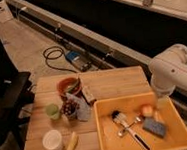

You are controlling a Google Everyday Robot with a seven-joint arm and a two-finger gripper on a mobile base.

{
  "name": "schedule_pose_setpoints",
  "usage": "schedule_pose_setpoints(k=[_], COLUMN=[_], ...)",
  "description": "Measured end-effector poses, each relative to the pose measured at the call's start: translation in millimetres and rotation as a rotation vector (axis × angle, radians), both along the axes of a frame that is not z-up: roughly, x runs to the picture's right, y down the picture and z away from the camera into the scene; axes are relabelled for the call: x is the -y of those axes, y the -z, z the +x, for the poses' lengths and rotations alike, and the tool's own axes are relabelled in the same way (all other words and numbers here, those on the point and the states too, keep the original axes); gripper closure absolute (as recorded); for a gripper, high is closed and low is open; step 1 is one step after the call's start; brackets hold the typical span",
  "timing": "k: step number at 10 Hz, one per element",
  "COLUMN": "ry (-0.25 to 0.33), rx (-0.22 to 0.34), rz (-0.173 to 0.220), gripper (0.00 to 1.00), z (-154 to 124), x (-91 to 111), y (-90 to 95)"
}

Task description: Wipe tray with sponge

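The large yellow-orange tray (110, 144) sits on the right front part of the wooden table. Inside it the blue-grey sponge (154, 127) lies flat towards the right. A black-handled brush (129, 128) and a small orange-pink ball (147, 110) also lie in the tray. My white arm (171, 75) comes in from the right. My gripper (163, 103) hangs at the tray's far right corner, well above the rim, behind and to the right of the sponge and close to the ball. It is apart from the sponge.
On the table (113, 82) left of the tray stand an orange-brown bowl (69, 85), a green cup (52, 111), a snack bag (75, 108), a white cup (52, 140) and a banana (70, 145). A cable (54, 56) lies on the floor behind.
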State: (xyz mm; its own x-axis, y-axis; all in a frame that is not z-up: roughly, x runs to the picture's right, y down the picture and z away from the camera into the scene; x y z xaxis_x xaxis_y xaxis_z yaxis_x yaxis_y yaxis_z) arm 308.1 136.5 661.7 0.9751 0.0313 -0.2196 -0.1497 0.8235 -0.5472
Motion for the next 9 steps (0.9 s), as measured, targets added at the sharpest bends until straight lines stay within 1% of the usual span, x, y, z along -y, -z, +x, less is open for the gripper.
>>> schedule_pose_setpoints(k=[2,3,5,6,7,9], ry=[-0.04,-0.07,-0.102,-0.138,-0.17,-0.167], rx=[-0.034,-0.051,-0.068,-0.075,-0.079,-0.074], rz=[-0.024,-0.037,-0.054,-0.054,-0.054,-0.05], gripper=[0.35,0.35,0.35,0.35,0.35,0.35], z=[14.6,22.3,31.0,33.2,35.5,33.0], x=[-28.6,-43.2,-57.3,-68.4,-75.7,-73.3], y=[-7.4,-11.7,-14.1,-17.9,-18.4,-20.1])
